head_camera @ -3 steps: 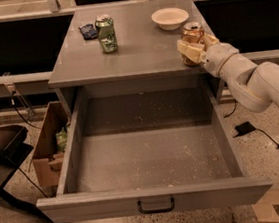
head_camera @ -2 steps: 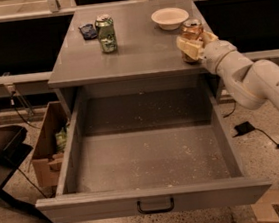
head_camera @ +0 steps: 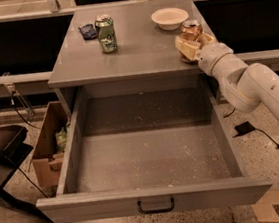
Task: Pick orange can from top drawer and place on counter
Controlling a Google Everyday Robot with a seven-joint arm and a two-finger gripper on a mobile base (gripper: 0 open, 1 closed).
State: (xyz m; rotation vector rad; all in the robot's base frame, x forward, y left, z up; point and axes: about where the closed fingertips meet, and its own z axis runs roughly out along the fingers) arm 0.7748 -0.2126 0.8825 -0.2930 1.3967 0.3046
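Note:
The orange can (head_camera: 190, 28) stands upright on the right edge of the counter (head_camera: 137, 48), its silver top showing. My gripper (head_camera: 192, 42) is at the counter's right edge with its pale fingers (head_camera: 186, 47) around the can's lower part. The arm (head_camera: 253, 90) reaches in from the right. The top drawer (head_camera: 150, 157) is pulled fully out below the counter, its speckled floor bare, its dark handle (head_camera: 155, 206) at the front.
A green can (head_camera: 105, 33) and a small dark packet (head_camera: 88, 31) sit at the counter's back left. A white bowl (head_camera: 169, 18) sits just behind the orange can. A cardboard box (head_camera: 50, 149) stands left of the drawer. A cable and plug (head_camera: 244, 127) lie on the floor at right.
The gripper and the orange can stay at the counter's right edge. No clear movement shows.

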